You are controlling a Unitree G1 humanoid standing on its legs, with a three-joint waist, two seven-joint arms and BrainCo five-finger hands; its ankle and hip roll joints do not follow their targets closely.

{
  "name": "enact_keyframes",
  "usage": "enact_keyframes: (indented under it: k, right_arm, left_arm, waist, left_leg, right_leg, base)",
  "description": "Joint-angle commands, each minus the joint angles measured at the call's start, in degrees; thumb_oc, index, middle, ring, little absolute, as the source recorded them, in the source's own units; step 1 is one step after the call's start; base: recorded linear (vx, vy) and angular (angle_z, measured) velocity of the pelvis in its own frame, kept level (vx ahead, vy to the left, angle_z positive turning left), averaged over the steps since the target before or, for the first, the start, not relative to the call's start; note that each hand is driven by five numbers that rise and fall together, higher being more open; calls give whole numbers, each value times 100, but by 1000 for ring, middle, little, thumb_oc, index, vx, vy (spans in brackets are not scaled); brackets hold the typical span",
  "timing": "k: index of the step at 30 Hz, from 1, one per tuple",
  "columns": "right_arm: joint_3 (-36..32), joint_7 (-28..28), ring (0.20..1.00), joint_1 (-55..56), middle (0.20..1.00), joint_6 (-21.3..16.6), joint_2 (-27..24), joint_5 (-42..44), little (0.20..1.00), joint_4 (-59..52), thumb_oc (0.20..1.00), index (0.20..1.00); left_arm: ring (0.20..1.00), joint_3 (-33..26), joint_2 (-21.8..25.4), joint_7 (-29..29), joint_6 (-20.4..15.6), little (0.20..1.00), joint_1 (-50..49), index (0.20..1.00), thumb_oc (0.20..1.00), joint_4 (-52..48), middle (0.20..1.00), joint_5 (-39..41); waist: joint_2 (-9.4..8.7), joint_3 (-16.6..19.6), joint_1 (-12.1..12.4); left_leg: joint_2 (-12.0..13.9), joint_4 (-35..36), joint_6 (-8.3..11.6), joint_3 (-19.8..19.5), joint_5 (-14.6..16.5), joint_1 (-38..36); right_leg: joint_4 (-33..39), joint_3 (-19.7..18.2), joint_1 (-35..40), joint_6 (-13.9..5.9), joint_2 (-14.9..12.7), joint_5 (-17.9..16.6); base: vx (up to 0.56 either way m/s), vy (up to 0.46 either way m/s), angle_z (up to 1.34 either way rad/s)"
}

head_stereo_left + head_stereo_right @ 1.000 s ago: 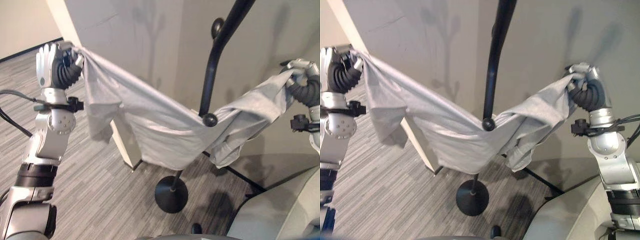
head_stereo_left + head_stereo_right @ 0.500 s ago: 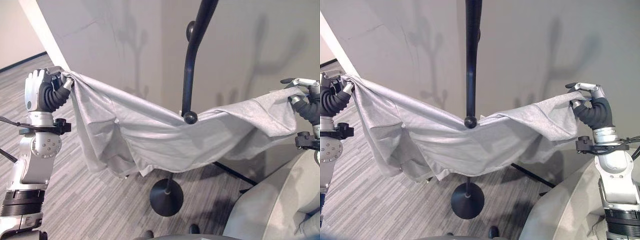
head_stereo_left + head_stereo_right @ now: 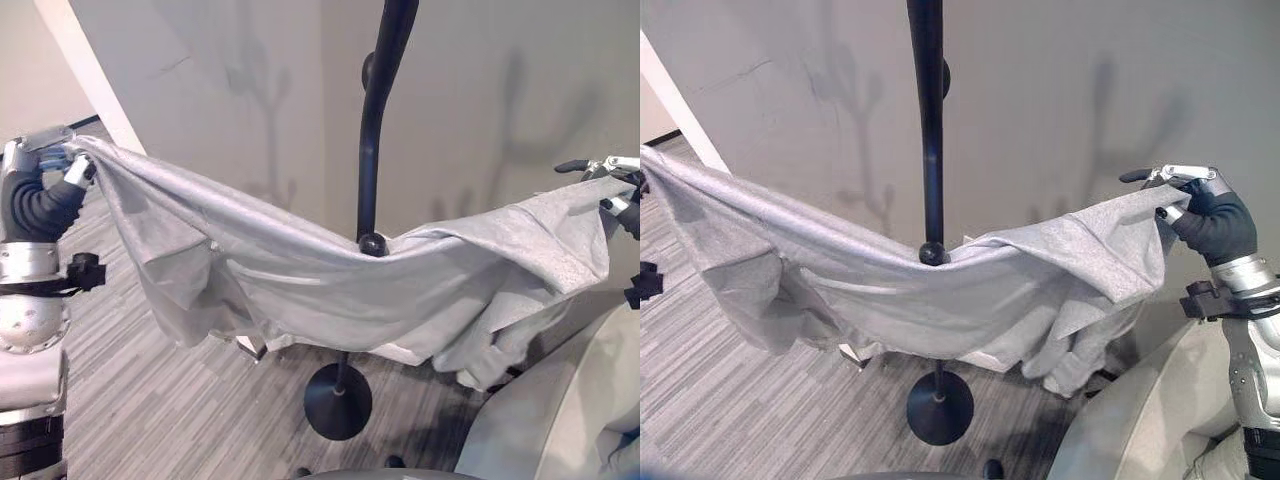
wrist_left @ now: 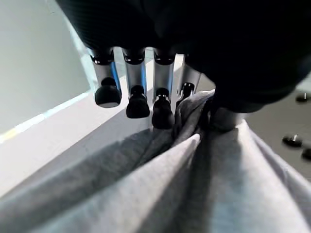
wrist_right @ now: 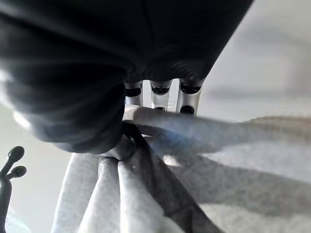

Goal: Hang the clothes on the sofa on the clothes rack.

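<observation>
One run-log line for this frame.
left hand: pinching garment | right hand: pinching garment | garment: stretched across rack peg

I can't see the clothes rack (image 3: 372,140) top, cut off above, and the grey garment (image 3: 330,290) hides the middle of its pole.

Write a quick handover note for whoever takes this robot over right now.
Left hand: shut on one end of the grey shirt.
Right hand: pinching the other end.
The shirt is stretched between both hands, its middle sagging against a knob of the black clothes rack; the sofa is at lower right.
Done: shirt lifted off the sofa and brought to the rack.
Left: settle it on the knob, then release both hands.
</observation>
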State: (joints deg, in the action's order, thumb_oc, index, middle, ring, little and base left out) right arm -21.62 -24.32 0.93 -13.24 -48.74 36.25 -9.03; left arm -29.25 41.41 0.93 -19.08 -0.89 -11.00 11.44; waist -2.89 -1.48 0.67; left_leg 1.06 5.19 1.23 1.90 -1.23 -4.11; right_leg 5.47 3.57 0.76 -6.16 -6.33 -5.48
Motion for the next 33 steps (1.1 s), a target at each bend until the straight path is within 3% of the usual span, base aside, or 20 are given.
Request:
enact_keyframes:
  k: [1, 3, 4, 9, 10, 14, 21, 24, 30, 33]
  right_arm:
    - [-276, -213, 200, -139, 200, -104, -538, 482, 200, 176, 200, 200]
    - [-341, -418, 200, -67, 200, -7, -527, 670, 200, 176, 200, 200]
    - [-247, -507, 200, -57, 200, -29, -547, 749, 200, 246, 200, 200]
    - [94, -712, 200, -147, 200, 34, -495, 1129, 200, 340, 200, 200]
    - [362, -857, 200, -279, 200, 35, -504, 1355, 200, 219, 200, 200]
    - [818, -872, 200, -703, 200, 50, -576, 1477, 200, 58, 200, 200]
    - [1065, -598, 200, -1330, 200, -63, -133, 1445, 200, 170, 200, 200]
    - [1061, 76, 200, -1858, 200, -330, 263, 1408, 200, 611, 200, 200]
    - [738, 810, 200, -2607, 200, -827, 419, 1677, 200, 1082, 200, 200]
    - [619, 1480, 200, -2719, 200, -977, 308, 1208, 200, 1316, 200, 200]
  left_arm:
    - [200, -133, 380, -587, -306, 200, 49, 200, 200, 45, 200, 1172]
    - [200, -206, 486, -936, -290, 200, -84, 200, 200, 43, 200, 1486]
    - [200, -191, 540, -1380, -209, 200, -243, 200, 200, 34, 200, 2117]
    - [200, -36, 709, -2304, -7, 200, -232, 200, 200, 45, 200, 3354]
    - [200, 99, 660, -2644, 105, 200, -85, 200, 200, -15, 200, 3955]
    - [200, 319, 657, -2874, 112, 200, 203, 200, 200, -147, 200, 4431]
    - [200, 335, 178, -2632, 46, 200, 445, 200, 200, -27, 200, 4366]
    - [200, 605, -176, -2017, -172, 200, 1107, 200, 200, 436, 200, 4349]
    - [200, 1186, -131, -1797, -292, 200, 2207, 200, 200, 946, 200, 4807]
    - [200, 1332, 27, -1434, -380, 200, 2374, 200, 200, 1148, 200, 4539]
  waist:
    - [-98, 538, 101]
    - [-88, 558, 106]
    - [-80, 564, 147]
    - [-60, 580, 167]
    - [-56, 597, 185]
    - [-13, 644, 196]
    - [91, 780, 268]
    - [116, 767, 262]
    - [141, 735, 138]
    - [146, 740, 98]
  left_leg:
    - [274, -19, 424, -209, 158, 259]
    - [277, -19, 430, -216, 156, 261]
    - [277, -19, 436, -238, 145, 258]
    - [296, -19, 460, -285, 116, 250]
    - [307, -19, 482, -302, 95, 253]
    - [325, -19, 503, -319, 56, 229]
    - [360, -22, 514, -325, 90, 78]
    - [392, -38, 545, -395, 76, 26]
    - [438, -31, 618, -468, 19, 86]
    - [446, -21, 611, -460, 33, 62]
  right_leg:
    - [-47, 344, 225, -571, -367, 261]
    - [-47, 363, 236, -575, -369, 269]
    - [-47, 389, 245, -577, -370, 261]
    - [-47, 434, 281, -565, -360, 267]
    - [-47, 445, 305, -560, -354, 280]
    - [-47, 475, 341, -546, -351, 296]
    - [-47, 457, 533, -471, -320, 429]
    - [-47, 484, 641, -386, -240, 489]
    - [-51, 577, 661, -362, -163, 481]
    - [-47, 586, 667, -363, -161, 478]
  base:
    - [-10, -20, 3]
    - [0, 0, 0]
    - [-12, -32, 1]
    - [-25, -37, 5]
    - [-50, -68, 10]
    - [-43, -56, 9]
    - [4, -55, 0]
    - [7, -70, 3]
    - [10, -19, 13]
    - [25, -7, 13]
